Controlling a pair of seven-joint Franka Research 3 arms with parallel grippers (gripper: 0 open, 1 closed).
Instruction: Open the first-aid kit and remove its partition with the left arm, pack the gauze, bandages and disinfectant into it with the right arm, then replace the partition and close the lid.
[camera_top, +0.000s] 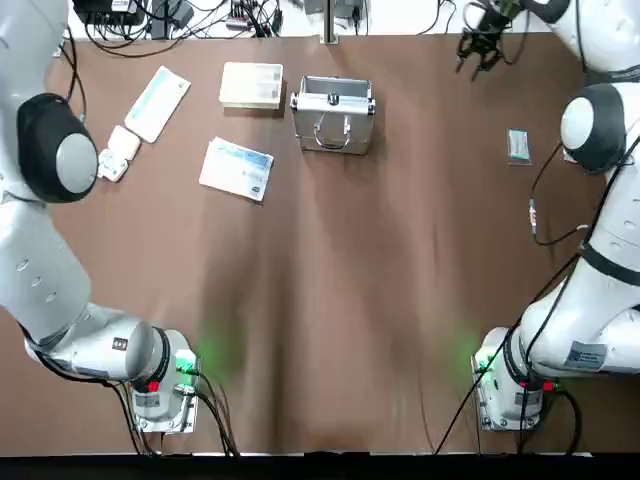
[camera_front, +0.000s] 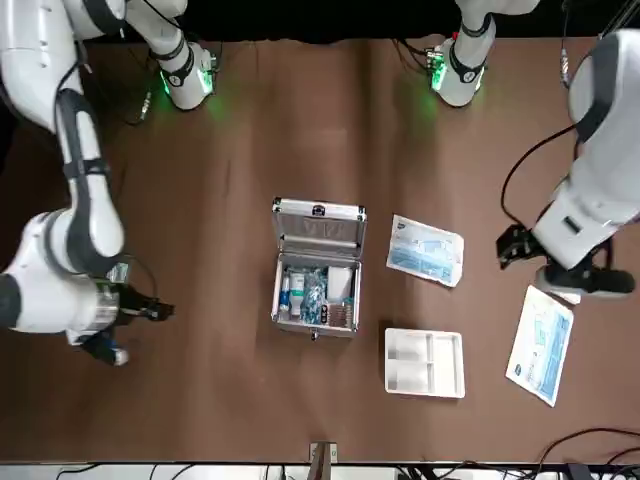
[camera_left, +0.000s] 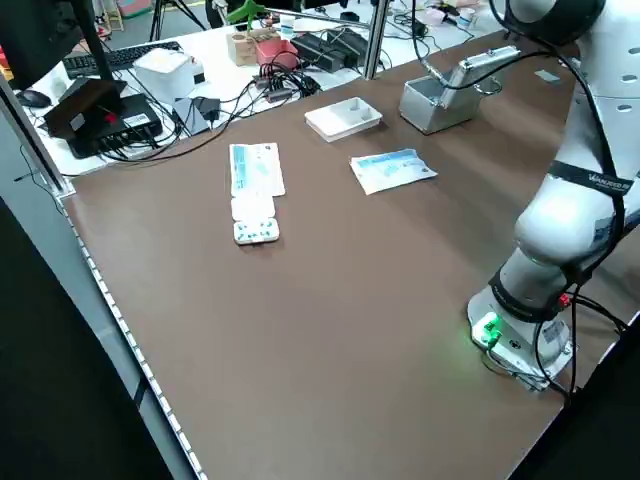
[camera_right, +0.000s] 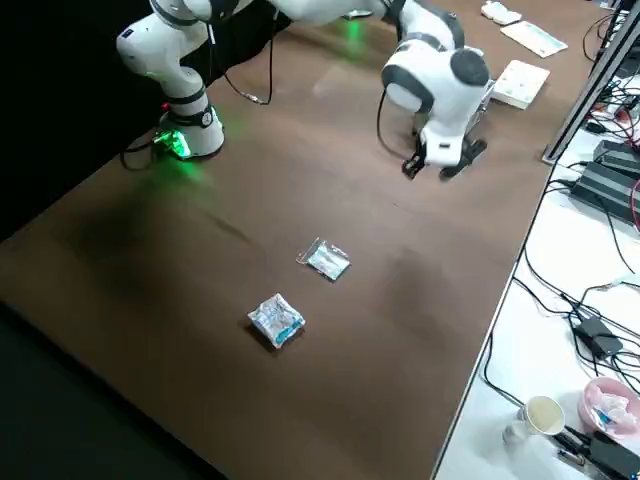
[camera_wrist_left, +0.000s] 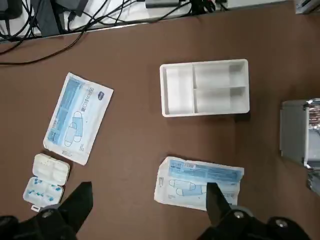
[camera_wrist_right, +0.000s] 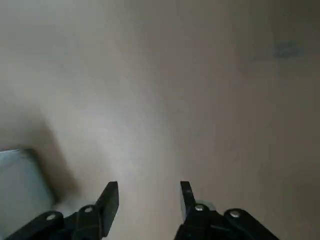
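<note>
The metal first-aid kit (camera_top: 333, 113) stands at the far middle of the table with its lid up, and blue and white items (camera_front: 312, 293) lie inside. I cannot pick out the disinfectant among them. The white partition (camera_top: 251, 85) lies on the table just left of the kit. My left gripper (camera_wrist_left: 148, 200) hangs open and empty above a blue-and-white pack (camera_wrist_left: 199, 182). My right gripper (camera_wrist_right: 148, 196) is also open and empty, raised near the far edge to the right of the kit (camera_wrist_right: 22, 175). Two small clear packets (camera_right: 326, 259) (camera_right: 276, 320) lie on the right side.
A long pale-blue-and-white pack (camera_top: 157, 103) and a white pill box (camera_top: 118, 152) lie at the far left. A black cable with a silvery plug (camera_top: 533, 215) dangles from the right arm. Cables and boxes (camera_left: 110, 100) crowd the bench past the far edge.
</note>
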